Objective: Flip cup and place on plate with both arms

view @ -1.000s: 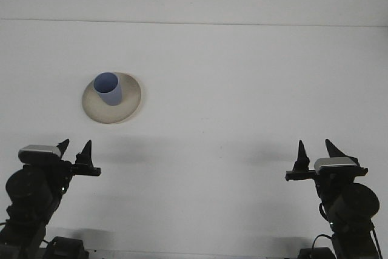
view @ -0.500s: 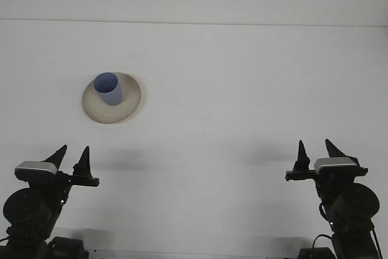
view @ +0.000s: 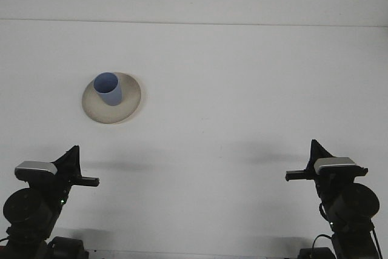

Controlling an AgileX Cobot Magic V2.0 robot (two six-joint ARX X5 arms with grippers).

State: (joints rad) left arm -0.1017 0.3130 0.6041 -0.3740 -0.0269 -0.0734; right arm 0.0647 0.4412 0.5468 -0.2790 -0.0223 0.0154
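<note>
- Down at the lower left, the left gripper sat low at the near edge of the table, its dark fingers drawn together into a single point; half a second before they had stood apart as two prongs.
- Farther back and a little to the right, the plate, round and cream-coloured, lay on the left half of the table, well apart from both arms.
- The cup, blue, stood upright on the plate with its mouth facing up, toward the plate's back-left part, unmoved over the last second.
- The middle of the white table lay between the two arms.
- At the lower right, the right gripper also showed its fingers closed to one point, where earlier they had been spread; it held nothing.
</note>
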